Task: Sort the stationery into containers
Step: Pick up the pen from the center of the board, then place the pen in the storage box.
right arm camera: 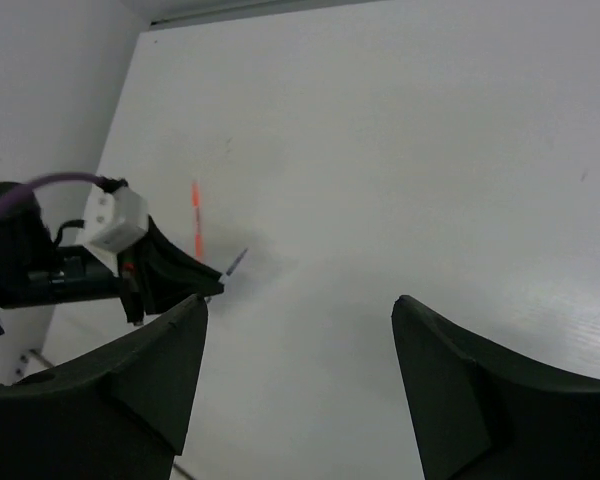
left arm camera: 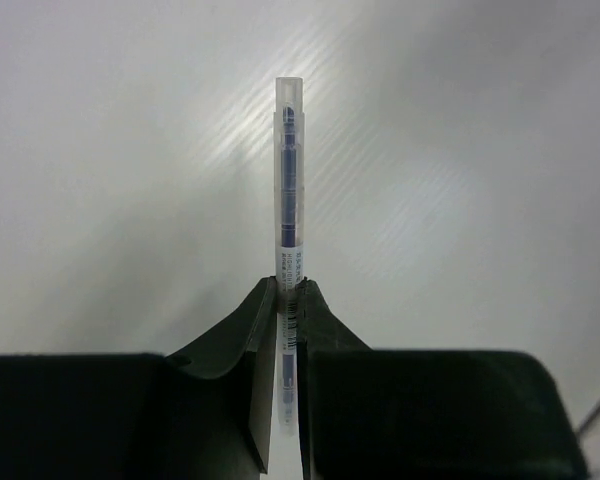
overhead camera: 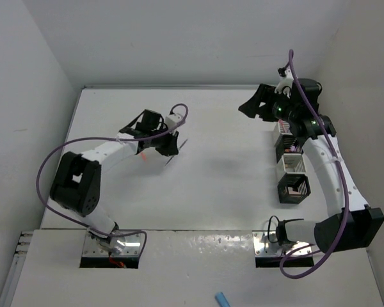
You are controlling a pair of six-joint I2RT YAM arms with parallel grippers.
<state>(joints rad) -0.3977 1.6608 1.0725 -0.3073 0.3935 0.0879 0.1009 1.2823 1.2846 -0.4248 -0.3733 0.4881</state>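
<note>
My left gripper (left arm camera: 290, 290) is shut on a thin clear pen with blue ink (left arm camera: 289, 170), which sticks out ahead of the fingertips above the white table. In the top view this gripper (overhead camera: 171, 144) is left of centre, and an orange pen (overhead camera: 143, 154) lies on the table just beside it. My right gripper (overhead camera: 251, 107) is open and empty, held high at the back right. The right wrist view shows its spread fingers (right arm camera: 175, 340), the orange pen (right arm camera: 196, 225) and the blue pen's tip (right arm camera: 236, 263). A row of mesh containers (overhead camera: 294, 187) stands at the right, partly hidden by the right arm.
The nearest black container holds pinkish items; a silver-white one (overhead camera: 293, 164) is behind it, and more behind that. A wall runs along the table's back edge. A small blue object (overhead camera: 222, 299) lies off the table near the front.
</note>
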